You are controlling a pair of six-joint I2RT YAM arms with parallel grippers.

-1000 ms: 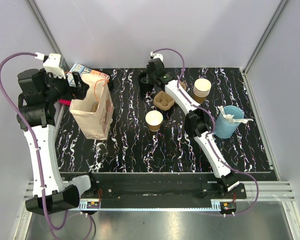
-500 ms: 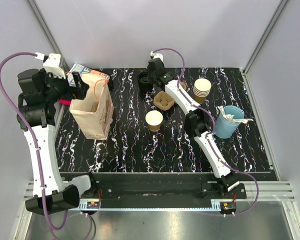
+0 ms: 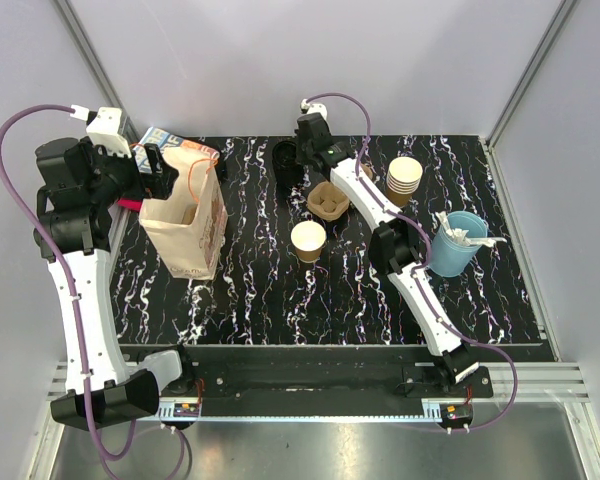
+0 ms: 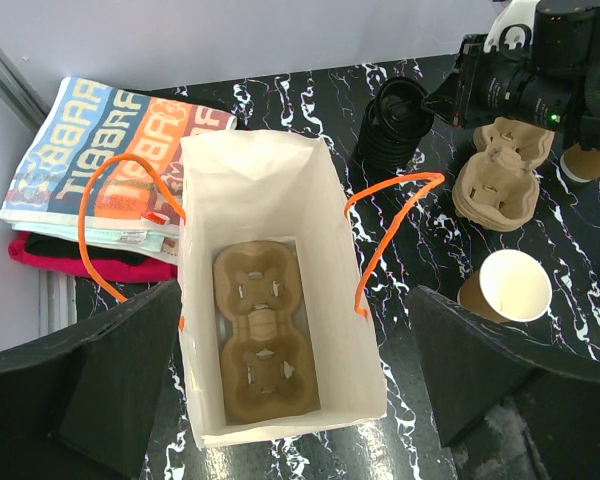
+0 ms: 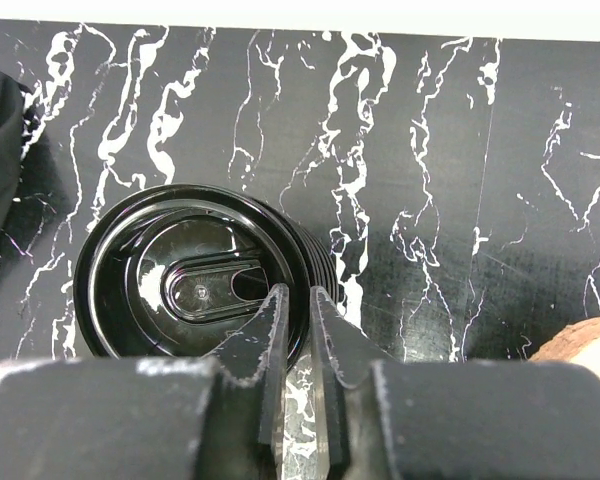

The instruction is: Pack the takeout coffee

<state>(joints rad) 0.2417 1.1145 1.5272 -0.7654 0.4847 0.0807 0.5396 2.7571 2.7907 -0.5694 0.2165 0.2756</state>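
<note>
Kraft cup (image 3: 308, 240): upright and open-topped on the black marbled table (image 3: 270, 290), mid-table between the paper bag and the blue cup, just in front of the spare carriers.
Black lid (image 5: 195, 285): topmost on the lid stack (image 4: 395, 125) at the far side of the table, well apart from the kraft cup.
Right gripper (image 5: 298, 300): jaws almost together, pinching the right rim of the black lid.
Left gripper (image 3: 160, 170): jaws spread wide, holding nothing, hovering over the mouth of the paper bag.
Paper bag (image 4: 280, 190): upright and open, with orange handles; a pulp carrier (image 4: 265, 345) lies flat on its floor.
Spare carriers (image 4: 500, 175): stacked on the table just right of the lid stack.
Writing: the folded printed cloth (image 4: 110, 140) behind the bag repeats block letters in orange and blue, roughly "TIBBAR"; the print on the bag's outside is too small to read.
Cup stack (image 3: 404, 178): far right of the table.
Blue cup (image 3: 458, 242): holds white stirrers, at the right side.
</note>
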